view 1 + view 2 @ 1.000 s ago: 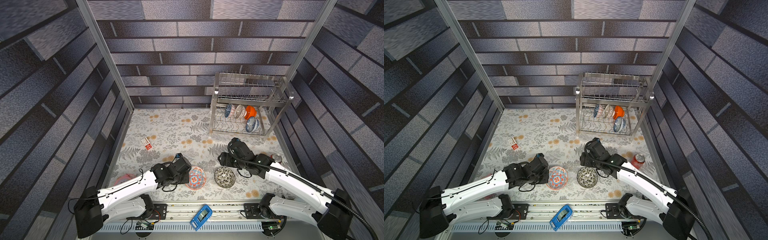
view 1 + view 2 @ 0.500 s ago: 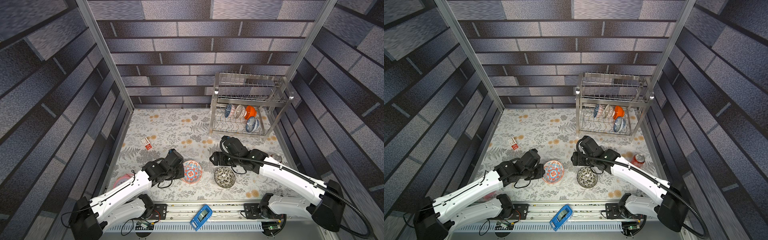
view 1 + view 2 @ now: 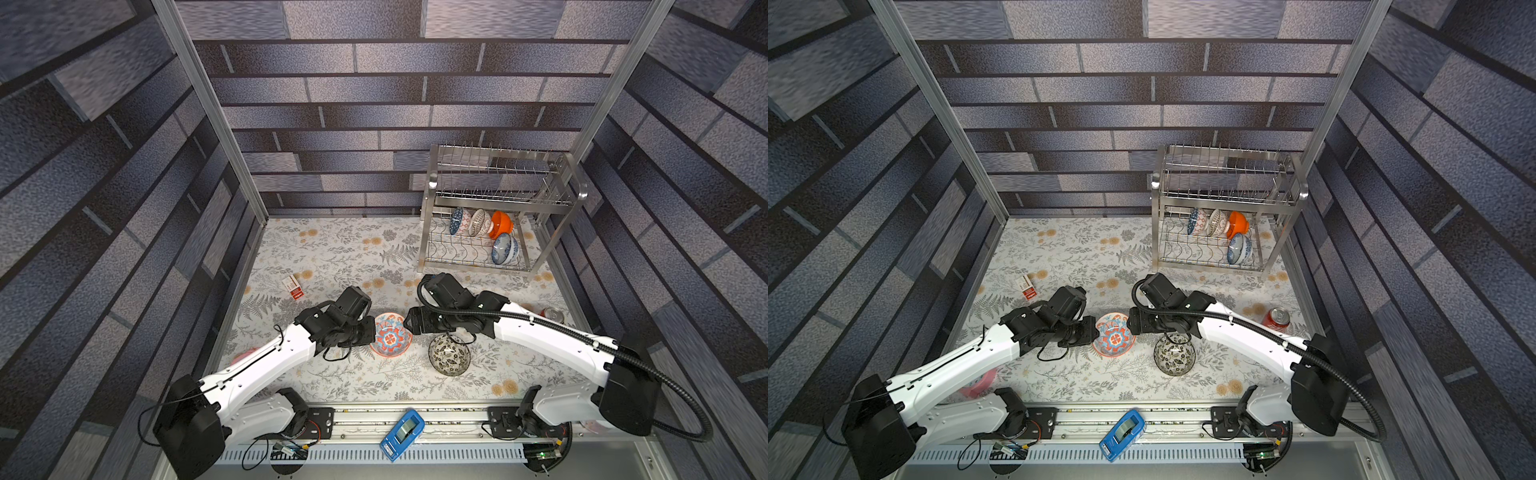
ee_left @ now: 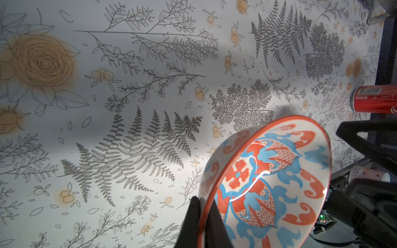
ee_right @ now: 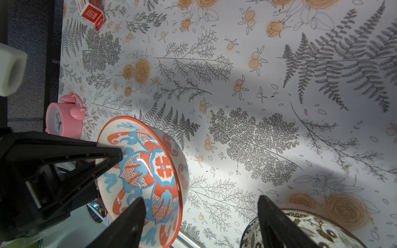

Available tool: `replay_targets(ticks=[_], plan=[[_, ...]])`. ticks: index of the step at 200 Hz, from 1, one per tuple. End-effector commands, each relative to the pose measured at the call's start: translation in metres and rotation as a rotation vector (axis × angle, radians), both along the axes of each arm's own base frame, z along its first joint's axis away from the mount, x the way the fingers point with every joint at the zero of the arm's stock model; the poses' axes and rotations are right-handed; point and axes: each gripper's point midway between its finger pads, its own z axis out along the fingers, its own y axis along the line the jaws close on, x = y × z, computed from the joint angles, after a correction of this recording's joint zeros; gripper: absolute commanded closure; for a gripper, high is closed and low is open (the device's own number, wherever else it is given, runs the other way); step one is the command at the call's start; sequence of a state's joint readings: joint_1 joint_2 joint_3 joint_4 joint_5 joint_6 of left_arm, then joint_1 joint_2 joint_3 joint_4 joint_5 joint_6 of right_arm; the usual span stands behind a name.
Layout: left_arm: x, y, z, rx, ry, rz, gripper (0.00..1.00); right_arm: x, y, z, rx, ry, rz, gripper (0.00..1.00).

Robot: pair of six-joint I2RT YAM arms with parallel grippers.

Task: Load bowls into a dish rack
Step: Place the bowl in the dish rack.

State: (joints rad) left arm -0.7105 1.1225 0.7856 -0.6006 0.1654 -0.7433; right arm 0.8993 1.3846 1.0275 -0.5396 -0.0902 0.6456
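Compared with a second ago, the left tool has carried the red-and-blue medallion bowl a little upward in the frame, and the right tool has swung in from the right until it stands just beside the bowl's rim. To me this looks like a handover in preparation. The dish rack stands in the upper right of the frame, on the right arm's side.

The left tool is closed narrow on the bowl's rim, with one finger inside and one outside, as the left wrist view shows. The bowl hangs tilted above the bench, not resting on it.

The right tool is wide open and holds nothing. In the right wrist view, one of its fingers crosses the bowl's mouth and the other stands outside it — I cannot tell if anything touches yet.

Four bowls already stand in the rack's lower tier. The black-and-white floral bowl waits on the bench at lower centre, so two bowls remain to load.
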Motion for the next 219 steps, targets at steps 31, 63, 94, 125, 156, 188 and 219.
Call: replay_targets(ticks=[31, 63, 94, 125, 156, 188, 219], plan=[[0.012, -0.016, 0.022, -0.077, -0.052, -0.039, 1.0, -0.001, 0.016, 0.01, 0.011, 0.0, 0.049, 0.42], [0.012, -0.016, 0.022, -0.082, -0.052, -0.035, 1.0, -0.002, 0.019, 0.003, -0.002, 0.014, 0.06, 0.52], [0.012, -0.015, 0.022, -0.086, -0.053, -0.027, 1.0, -0.002, 0.023, -0.003, -0.016, 0.022, 0.062, 0.59], [0.012, -0.014, 0.022, -0.089, -0.053, -0.025, 1.0, -0.002, 0.025, -0.006, -0.031, 0.023, 0.064, 0.62], [0.012, -0.014, 0.022, -0.094, -0.054, -0.02, 1.0, -0.001, 0.025, -0.009, -0.049, 0.023, 0.068, 0.7], [0.011, -0.013, 0.021, -0.098, -0.052, -0.016, 1.0, -0.002, 0.026, -0.009, -0.059, 0.02, 0.071, 0.74], [0.01, -0.012, 0.02, -0.096, -0.052, -0.016, 1.0, -0.001, 0.027, -0.01, -0.065, 0.015, 0.069, 0.74]])
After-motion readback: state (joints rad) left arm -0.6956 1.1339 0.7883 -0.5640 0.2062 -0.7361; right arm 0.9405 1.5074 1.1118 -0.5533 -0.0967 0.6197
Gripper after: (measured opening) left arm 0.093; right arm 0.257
